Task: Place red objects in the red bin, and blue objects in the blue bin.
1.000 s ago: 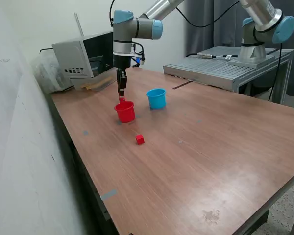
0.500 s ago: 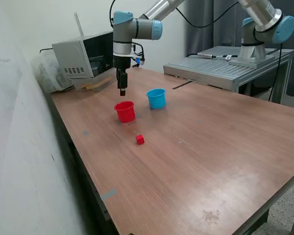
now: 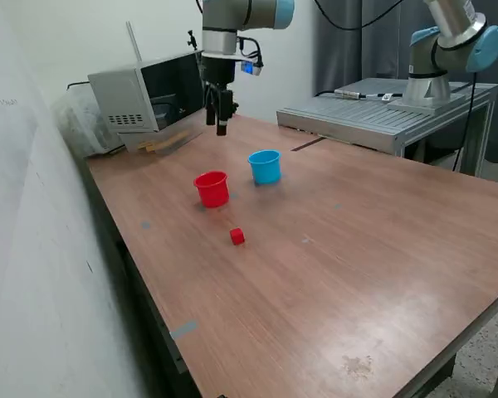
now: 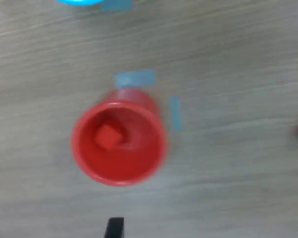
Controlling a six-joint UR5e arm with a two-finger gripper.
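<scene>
While the tool (image 3: 222, 126), jaws apart and empty, hangs high, the wooden table (image 3: 332, 249) abuts a white wall (image 3: 33, 249).

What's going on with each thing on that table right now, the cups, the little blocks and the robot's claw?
red cup: upright on the table, one red cube lying inside it.
blue cup: upright on the table; what it holds cannot be seen.
loose red cube: on the table, outside both cups.
gripper: raised above the table behind the cups, holding nothing; how far its fingers are apart is unclear.
</scene>
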